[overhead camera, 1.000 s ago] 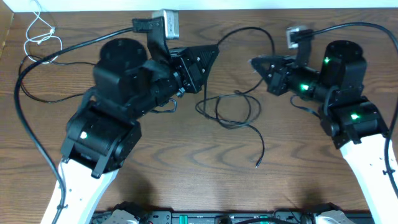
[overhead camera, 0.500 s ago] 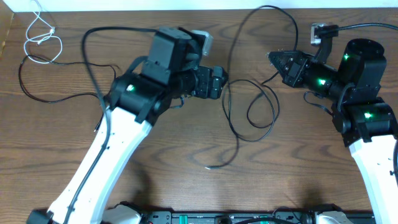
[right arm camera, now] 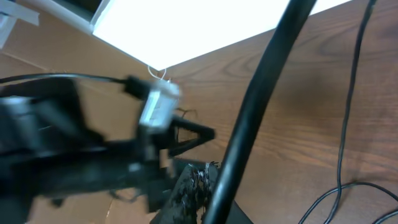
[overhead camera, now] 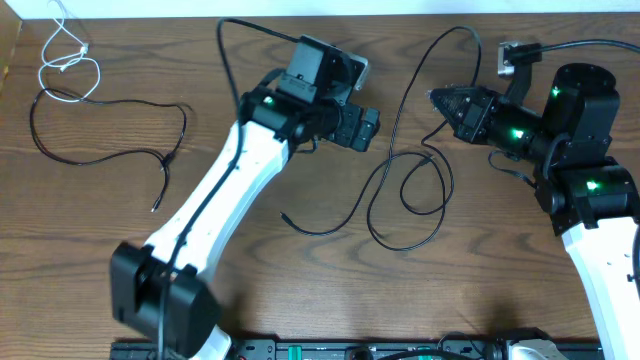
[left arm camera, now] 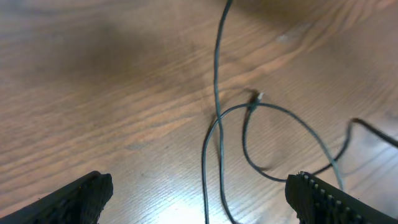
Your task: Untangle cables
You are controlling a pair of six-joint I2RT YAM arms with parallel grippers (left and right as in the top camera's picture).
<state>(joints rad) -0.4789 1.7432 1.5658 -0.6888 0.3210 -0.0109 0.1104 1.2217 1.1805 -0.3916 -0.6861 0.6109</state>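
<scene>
Left end effector (overhead camera: 372,128) hung released above the bench (overhead camera: 480,290) centre. Right end effector (overhead camera: 436,98) was clenched on a looped black cable (left arm camera: 216,81) trailing across mid-bench. Second black cable (overhead camera: 130,101) and white cable (overhead camera: 68,62) lay near the far-left corner

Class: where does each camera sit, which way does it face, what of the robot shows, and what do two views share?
Overhead: above the table, facing straight down; left arm and right arm show.
Left wrist: on the left arm, facing down at the looped black cable; open left fingers in the bottom corners.
Right wrist: on the right arm, facing across at the blurred left arm; a dark blurred bar crosses close up.
Shared: overhead and left wrist both show that cable.
</scene>
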